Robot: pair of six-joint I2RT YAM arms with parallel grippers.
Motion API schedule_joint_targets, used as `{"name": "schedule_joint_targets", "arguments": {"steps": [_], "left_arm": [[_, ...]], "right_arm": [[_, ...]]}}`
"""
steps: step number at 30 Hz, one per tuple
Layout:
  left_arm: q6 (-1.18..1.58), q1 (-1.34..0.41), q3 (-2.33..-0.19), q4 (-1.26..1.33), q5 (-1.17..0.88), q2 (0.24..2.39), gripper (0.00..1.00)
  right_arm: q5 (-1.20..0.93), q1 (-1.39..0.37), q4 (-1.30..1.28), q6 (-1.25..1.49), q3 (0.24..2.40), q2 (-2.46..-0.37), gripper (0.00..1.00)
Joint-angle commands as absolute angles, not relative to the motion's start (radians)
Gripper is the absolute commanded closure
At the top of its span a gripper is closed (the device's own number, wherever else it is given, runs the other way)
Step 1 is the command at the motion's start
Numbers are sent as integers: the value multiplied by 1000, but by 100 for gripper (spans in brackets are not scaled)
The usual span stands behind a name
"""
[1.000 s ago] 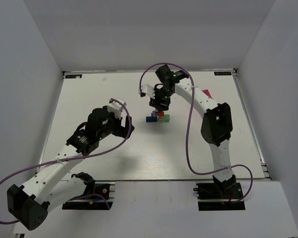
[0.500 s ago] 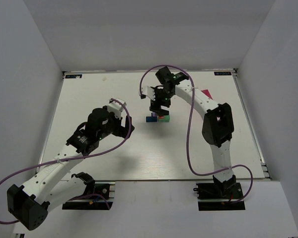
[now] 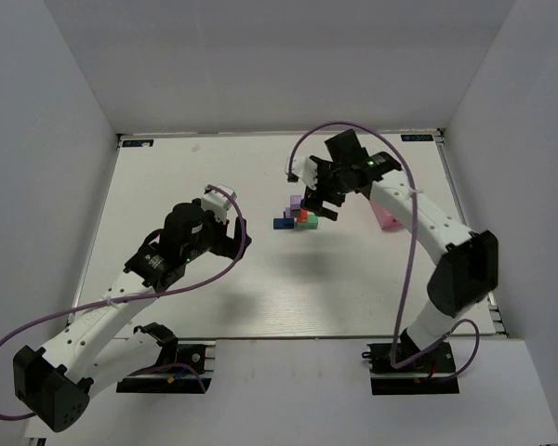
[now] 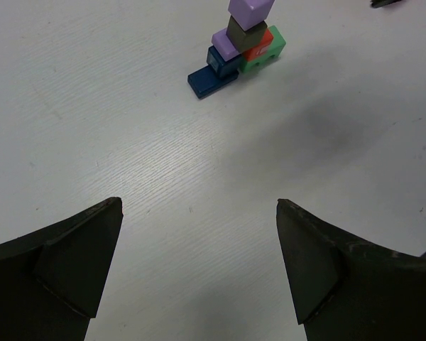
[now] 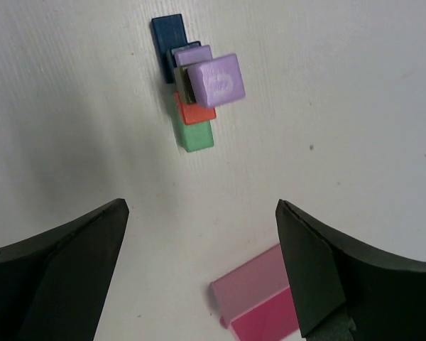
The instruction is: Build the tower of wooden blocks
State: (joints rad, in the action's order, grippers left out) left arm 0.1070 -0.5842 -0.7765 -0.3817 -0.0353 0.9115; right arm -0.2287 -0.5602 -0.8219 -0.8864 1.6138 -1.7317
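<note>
**Tower (image 3: 298, 216) stacked, nothing gripped**

Stands mid table (image 3: 167, 177): blue and green blocks at the base, red, dark and lilac above, purple on top. Right gripper (image 5: 201, 213) hovers near it, jaws apart (empty). Left gripper (image 4: 199, 206) sits well back, jaws apart. Pink tray (image 3: 388, 216) is to the right.

Pink tray (image 3: 388, 219) flat on white table (image 3: 214, 177), right side.

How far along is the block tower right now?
Done: the tower stands stacked, with a purple block on top. In hand: nothing; the left gripper and right gripper are both open and empty. Left: I see no loose blocks, so probably nothing.
</note>
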Motion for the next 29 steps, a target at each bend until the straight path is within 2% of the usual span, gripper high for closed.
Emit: {"name": "schedule_joint_targets", "arguments": {"steps": [1,5,12,21,29], "left_arm": [[92,-580,-770,-373,-25,879,0],[57,-580,-759,-360,-57,859,0],[11,-580,-750,-331,-118,841,0],[-8,-580,-721,-331,-98,789,0],[-17,-580,-712,-341,-98,746,0]], "right_arm": [[-164,-543,-643,-772,1490,-1536,10],[-91,-520,-462,-604,1187,-1338,10],[-31,-505,-384,-422,892,-1020,10],[-66,-506,-270,-315,712,-694,10],[-57,-506,-247,-325,644,-635,10]]}}
